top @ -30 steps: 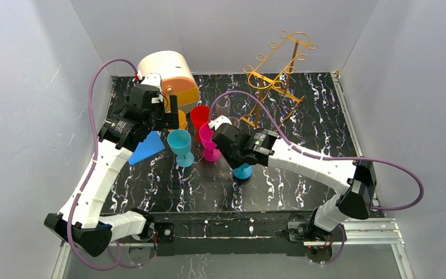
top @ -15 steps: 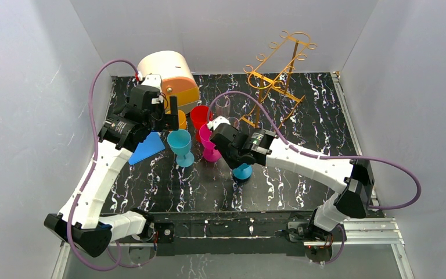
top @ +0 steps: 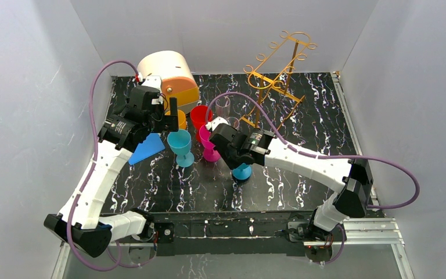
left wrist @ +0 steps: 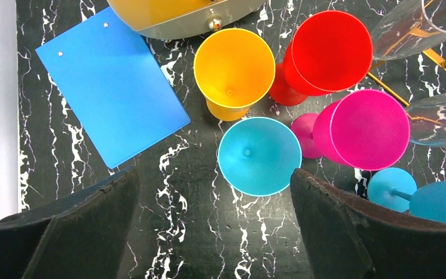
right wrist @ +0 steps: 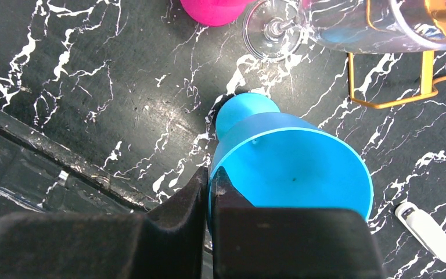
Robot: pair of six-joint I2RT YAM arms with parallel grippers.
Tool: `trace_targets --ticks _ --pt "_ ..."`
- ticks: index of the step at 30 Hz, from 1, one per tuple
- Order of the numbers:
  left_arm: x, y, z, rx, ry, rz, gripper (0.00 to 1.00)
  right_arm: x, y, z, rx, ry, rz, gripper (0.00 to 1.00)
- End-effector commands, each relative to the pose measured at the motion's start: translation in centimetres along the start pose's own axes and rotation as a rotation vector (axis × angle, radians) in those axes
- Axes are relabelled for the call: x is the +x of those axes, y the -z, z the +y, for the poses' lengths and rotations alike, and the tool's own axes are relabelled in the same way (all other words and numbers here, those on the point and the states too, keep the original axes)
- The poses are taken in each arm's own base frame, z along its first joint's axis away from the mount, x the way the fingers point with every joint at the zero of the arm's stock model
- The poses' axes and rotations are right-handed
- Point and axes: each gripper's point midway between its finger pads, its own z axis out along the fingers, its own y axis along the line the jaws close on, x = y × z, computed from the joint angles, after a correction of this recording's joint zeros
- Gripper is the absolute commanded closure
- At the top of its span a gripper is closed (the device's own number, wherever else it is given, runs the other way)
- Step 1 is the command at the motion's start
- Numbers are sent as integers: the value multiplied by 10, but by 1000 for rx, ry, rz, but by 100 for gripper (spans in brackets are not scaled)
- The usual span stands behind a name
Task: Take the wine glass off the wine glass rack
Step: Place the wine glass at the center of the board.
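Tiny shift from a second ago: the right gripper (right wrist: pixel 209 177) sits a touch lower, the left gripper (left wrist: pixel 213 174) hasn't budged. Right one is pinched tight on the rim of the blue wine glass (right wrist: pixel 290 168), which is off the wine glass rack (top: pixel 276 81) and low over the table (top: pixel 325 116), on the rack's near side. Left one hangs wide open above the turquoise glass (left wrist: pixel 259 156).

Marbled table (top: pixel 325 116), wine glasses (left wrist: pixel 259 155), blue sheet (left wrist: pixel 112 87)
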Motion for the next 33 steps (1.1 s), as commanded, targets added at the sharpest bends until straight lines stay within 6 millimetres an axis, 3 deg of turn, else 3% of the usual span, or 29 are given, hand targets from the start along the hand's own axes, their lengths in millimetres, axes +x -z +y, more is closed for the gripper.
trace_targets --ticks 1,11,15,19,25,33 --pt "1 8 2 9 15 -3 2 -21 17 3 -34 -19 -105 99" --pt "15 3 2 6 27 31 2 -21 23 -3 -15 -11 -115 99" --pt "14 2 4 -8 25 31 2 -34 22 0 -27 -37 -172 99" --pt "12 4 9 -31 24 23 2 -41 11 10 -54 -47 -190 99" --pt "9 6 18 -80 34 12 2 -28 -12 18 -56 -19 -118 98" --pt "5 9 21 -97 47 -8 2 -19 -22 25 -81 -2 -83 80"
